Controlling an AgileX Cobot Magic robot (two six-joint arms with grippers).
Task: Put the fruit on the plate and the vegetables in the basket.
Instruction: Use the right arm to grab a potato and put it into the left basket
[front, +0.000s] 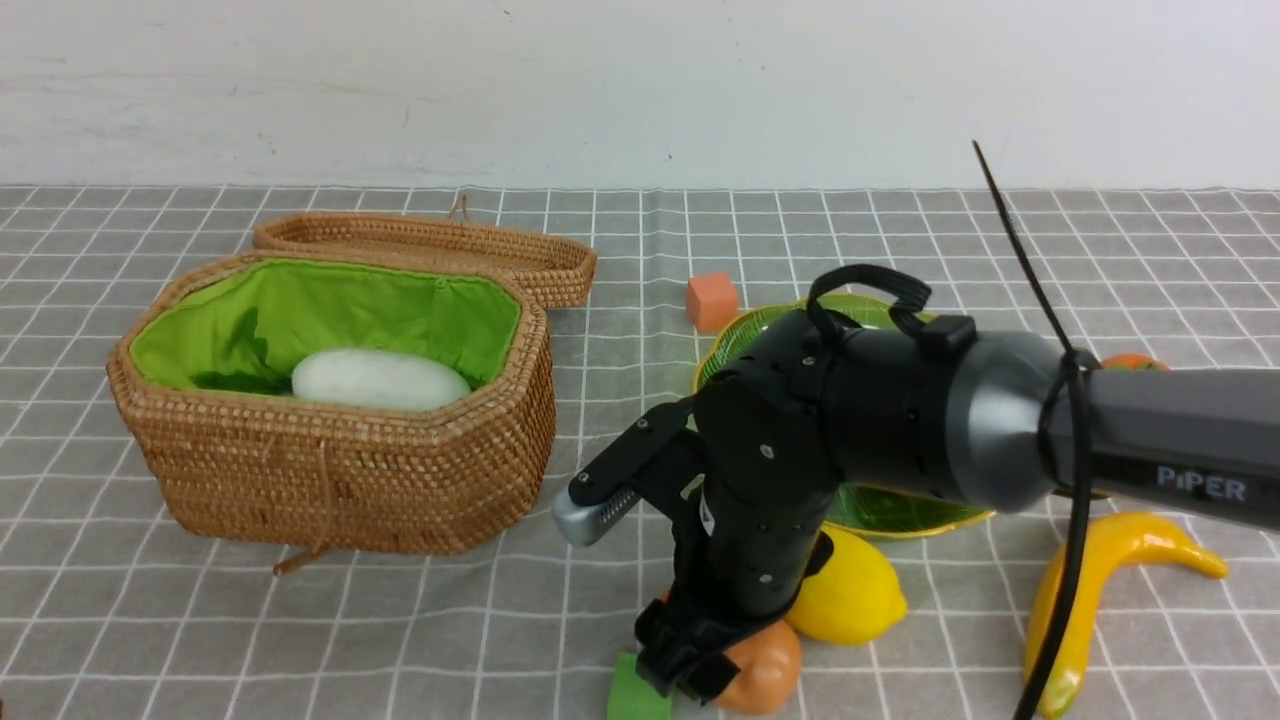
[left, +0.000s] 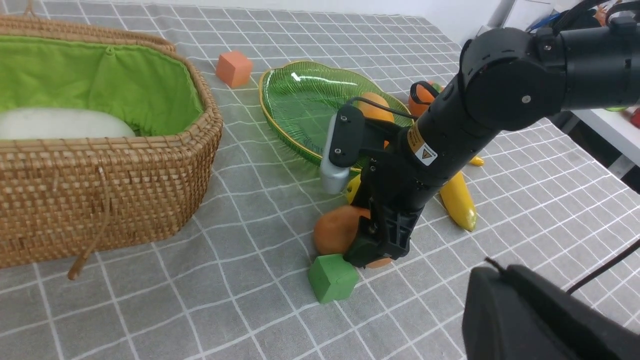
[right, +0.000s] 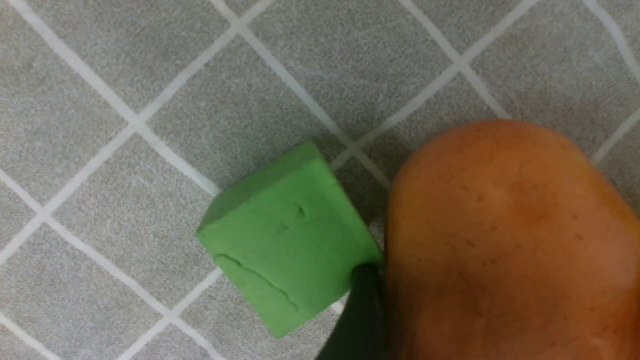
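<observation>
My right gripper (front: 700, 668) points down at the table's front, open, its fingers either side of the brown potato (front: 768, 672), which rests on the cloth. One finger (right: 362, 310) stands between the potato (right: 500, 240) and a green cube (right: 285, 245). The white radish (front: 378, 380) lies in the open wicker basket (front: 330, 480). The green plate (left: 300, 100) holds the mango (left: 375, 106). The lemon (front: 850, 595) and banana (front: 1090, 590) lie in front of the plate, the persimmon (front: 1130, 361) behind the arm. My left gripper (left: 492, 290) is shut and hovers apart, holding nothing.
An orange cube (front: 711, 300) sits behind the plate (front: 900, 510). The green cube (front: 635, 695) touches the potato's left side. The basket's lid (front: 430, 245) lies open behind it. A black cable tie (front: 1040, 300) sticks up from the right arm.
</observation>
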